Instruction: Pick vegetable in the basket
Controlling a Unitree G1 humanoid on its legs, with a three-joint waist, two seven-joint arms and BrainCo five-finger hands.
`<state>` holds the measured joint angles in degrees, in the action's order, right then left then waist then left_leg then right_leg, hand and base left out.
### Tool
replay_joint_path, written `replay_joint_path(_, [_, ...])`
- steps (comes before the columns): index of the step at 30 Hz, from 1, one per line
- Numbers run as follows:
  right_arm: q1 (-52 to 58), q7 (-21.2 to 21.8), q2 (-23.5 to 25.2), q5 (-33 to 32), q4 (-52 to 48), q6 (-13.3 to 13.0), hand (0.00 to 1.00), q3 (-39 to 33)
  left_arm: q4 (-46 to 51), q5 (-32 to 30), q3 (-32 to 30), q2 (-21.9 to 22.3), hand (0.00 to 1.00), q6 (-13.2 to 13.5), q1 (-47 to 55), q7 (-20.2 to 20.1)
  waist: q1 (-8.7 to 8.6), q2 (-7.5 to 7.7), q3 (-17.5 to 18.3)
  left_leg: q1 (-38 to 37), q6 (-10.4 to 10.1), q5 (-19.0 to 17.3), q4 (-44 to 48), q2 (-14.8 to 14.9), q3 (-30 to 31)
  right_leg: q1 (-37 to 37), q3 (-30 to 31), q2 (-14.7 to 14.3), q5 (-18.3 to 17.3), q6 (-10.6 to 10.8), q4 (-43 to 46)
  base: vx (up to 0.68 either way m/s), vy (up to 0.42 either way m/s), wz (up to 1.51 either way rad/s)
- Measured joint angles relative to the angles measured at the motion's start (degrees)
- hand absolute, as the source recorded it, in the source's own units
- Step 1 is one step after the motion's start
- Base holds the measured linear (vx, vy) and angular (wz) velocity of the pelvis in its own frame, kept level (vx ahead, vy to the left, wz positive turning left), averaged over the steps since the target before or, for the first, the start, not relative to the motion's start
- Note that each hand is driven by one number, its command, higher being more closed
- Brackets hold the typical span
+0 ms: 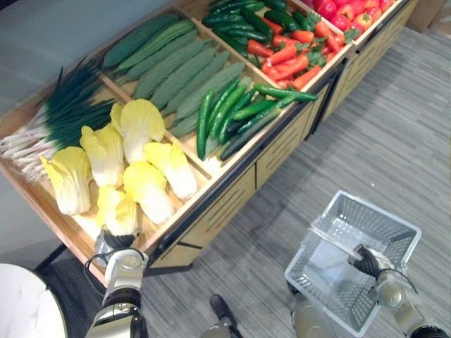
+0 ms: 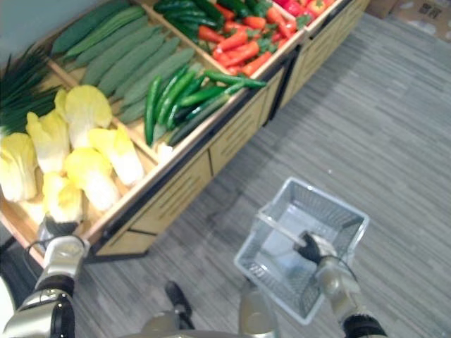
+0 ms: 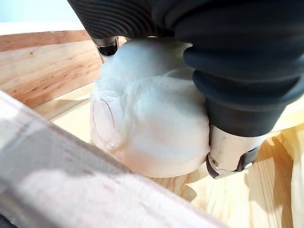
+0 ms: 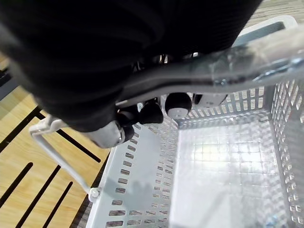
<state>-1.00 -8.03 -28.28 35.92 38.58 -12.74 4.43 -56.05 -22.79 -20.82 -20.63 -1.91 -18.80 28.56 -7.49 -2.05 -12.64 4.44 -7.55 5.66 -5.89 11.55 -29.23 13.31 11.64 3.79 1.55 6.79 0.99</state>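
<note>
Grasping the first vegetable: the left hand (image 1: 116,241), extended from the near left over the front edge of the wooden stand (image 1: 218,211), wraps fingers and thumb round the pale base of the nearest cabbage (image 3: 147,123), which rests on the compartment boards, not yet lifted. At the near right, the right hand (image 1: 366,262), held low, is curled round the handle (image 4: 247,61) of the basket (image 1: 394,229), held above the floor (image 1: 394,127). The basket is empty, so lifting, transfer and release judged outstanding.

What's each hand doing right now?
Left hand: fingers closed on a cabbage.
Right hand: fingers closed on the basket handle.
</note>
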Motion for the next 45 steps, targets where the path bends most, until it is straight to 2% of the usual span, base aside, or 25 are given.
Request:
replay_joint_path(4, [0.8, 0.9, 0.0, 0.0, 0.0, 0.0, 1.0, -0.1, -1.0, 0.8, 0.0, 0.2, 1.0, 0.0, -0.6, -0.4, -0.26, 0.23, 0.1, -1.3, 0.0, 0.0, 0.0, -0.1, 0.9, -1.9, -1.0, 0.2, 0.0, 0.0, -0.1, 0.02, -0.01, 0.1])
replay_joint_path(8, [2.3, 1.0, 0.1, 0.0, 0.1, 0.4, 1.0, -0.2, -0.6, 6.4, 0.2, 0.8, 1.0, 0.2, -2.6, -0.3, -0.42, 0.38, 0.6, -1.5, 0.2, 0.2, 0.0, -0.4, 3.5, -4.0, -3.4, 1.0, 0.0, 0.0, -0.8, 0.01, 0.001, 0.31])
replay_joint_path(13, [3.6, 1.0, 1.0, 0.1, 0.7, 1.3, 1.0, -3.1, 2.7, 9.1, 1.9, 3.2, 1.0, 0.6, -3.4, 0.0, -0.28, 1.68, 0.9, -1.6, 0.9, 0.7, 0.0, -1.7, 6.7, -6.3, -6.5, 2.4, -0.2, 0.2, -1.0, 0.0, 0.019, 0.35])
replay_joint_path(16, [4.0, 0.9, 2.1, 0.2, 0.9, 2.2, 1.0, -4.6, 4.3, 9.1, 2.7, 4.9, 1.0, 0.7, -2.8, 0.0, -0.18, 1.94, 1.0, -1.6, 1.2, 0.9, 0.0, -2.2, 8.0, -7.0, -7.7, 3.1, -0.3, 0.2, -1.0, -0.01, 0.019, 0.23])
replay_joint_path(23, [6.3, 0.8, 5.1, 0.2, 2.2, 2.4, 1.0, -6.5, 11.2, 9.2, 4.3, 5.9, 1.0, 1.3, 0.6, 0.5, 0.11, 3.51, 2.2, -1.6, 1.3, 0.9, 0.0, -2.7, 9.7, -8.2, -9.2, 3.7, -0.6, 0.4, -1.0, 0.0, 0.005, 0.13])
replay_joint_path(30, [8.5, 0.8, 6.6, 0.2, 2.5, 2.8, 1.0, -10.1, 21.1, 9.2, 5.1, 9.8, 1.0, 1.4, 5.9, 0.4, 0.58, 3.13, 3.3, -1.6, 1.3, 0.9, 0.0, -2.8, 11.5, -9.4, -11.3, 3.9, -1.6, 0.1, -0.8, 0.03, -0.007, 0.14])
replay_joint_path(35, [9.0, 0.8, 6.9, 0.3, 2.4, 2.8, 1.0, -11.2, 29.3, 8.9, 5.8, 10.2, 1.0, 1.4, 8.5, 0.3, 1.78, 2.94, 3.6, -1.5, 1.3, 0.9, 0.0, -2.6, 12.3, -9.7, -11.9, 3.6, -1.9, 0.0, -0.7, 0.01, -0.005, 0.05])
replay_joint_path(38, [9.1, 0.8, 6.8, 0.3, 2.0, 2.8, 1.0, -11.3, 35.3, 7.9, 5.8, 10.2, 1.0, 1.4, 10.6, 0.3, 1.9, 2.57, 4.3, -1.5, 1.3, 0.9, 0.0, -2.6, 12.3, -9.7, -12.0, 3.6, -2.0, -0.1, -0.7, 0.0, 0.0, 0.0])
replay_joint_path(45, [9.9, 1.0, 5.4, 2.5, -0.1, 2.1, 1.0, -12.8, 48.9, 2.3, 3.9, 10.2, 1.0, 1.2, 12.4, 0.6, 2.98, 1.18, 5.7, -1.6, 1.2, 0.9, -0.1, -2.4, 12.4, -9.6, -11.9, 3.5, -2.1, -0.2, -0.3, 0.0, 0.0, 0.0])
